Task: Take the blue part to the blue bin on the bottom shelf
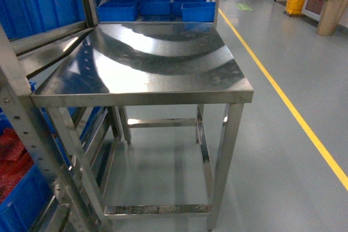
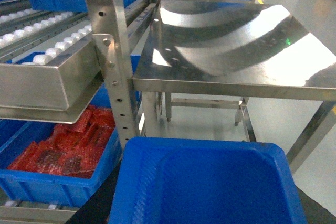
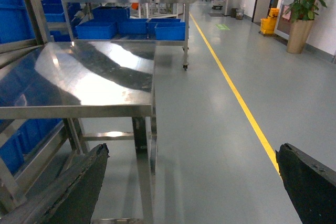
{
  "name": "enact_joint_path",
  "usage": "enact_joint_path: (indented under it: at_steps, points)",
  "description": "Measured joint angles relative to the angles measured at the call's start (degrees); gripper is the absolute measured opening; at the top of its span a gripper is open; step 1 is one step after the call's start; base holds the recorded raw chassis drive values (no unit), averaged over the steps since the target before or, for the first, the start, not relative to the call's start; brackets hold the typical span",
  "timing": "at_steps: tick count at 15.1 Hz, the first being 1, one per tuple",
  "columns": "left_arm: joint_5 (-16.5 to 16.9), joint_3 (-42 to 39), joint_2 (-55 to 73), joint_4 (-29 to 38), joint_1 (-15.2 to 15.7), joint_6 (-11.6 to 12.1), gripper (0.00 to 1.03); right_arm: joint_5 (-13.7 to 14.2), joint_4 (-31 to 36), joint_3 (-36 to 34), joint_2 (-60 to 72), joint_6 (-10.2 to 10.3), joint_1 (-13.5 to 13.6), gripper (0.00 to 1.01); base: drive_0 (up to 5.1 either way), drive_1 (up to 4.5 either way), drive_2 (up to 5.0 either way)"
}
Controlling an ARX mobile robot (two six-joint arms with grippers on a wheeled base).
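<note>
At far left, only the left wrist view shows the rack's roller level [image 2: 37,51], its white wheels running between steel rails, and beneath it a blue bin [image 2: 58,174] filled with red parts [image 2: 68,148]. The same view is filled along its lower edge by a blue tray-like piece [image 2: 210,184], probably the blue part, close under the camera; the left gripper is clamped, most likely on this piece. A perforated steel upright [image 2: 113,61] stands between the bins and the desk. In the head view the bare steel desk [image 1: 147,58] fills the middle, with blue bins [image 1: 157,6] on a shelf behind it. The right wrist view shows the right gripper [image 3: 194,182] with its two dark fingers [image 3: 79,187] wide apart, holding nothing, over grey floor; to the right a yellow floor line [image 3: 236,93] and a potted plant [image 3: 304,11].
</note>
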Motion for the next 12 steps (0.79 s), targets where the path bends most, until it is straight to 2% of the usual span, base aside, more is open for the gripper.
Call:
enact_joint_path:
  at_steps: [12]
  points:
    - [-0.02, 0.0, -0.02, -0.04, 0.0, 0.0, 0.43, -0.02, -0.04, 0.0, 0.0, 0.02, 0.0, 0.98, -5.0, 2.44, 2.4]
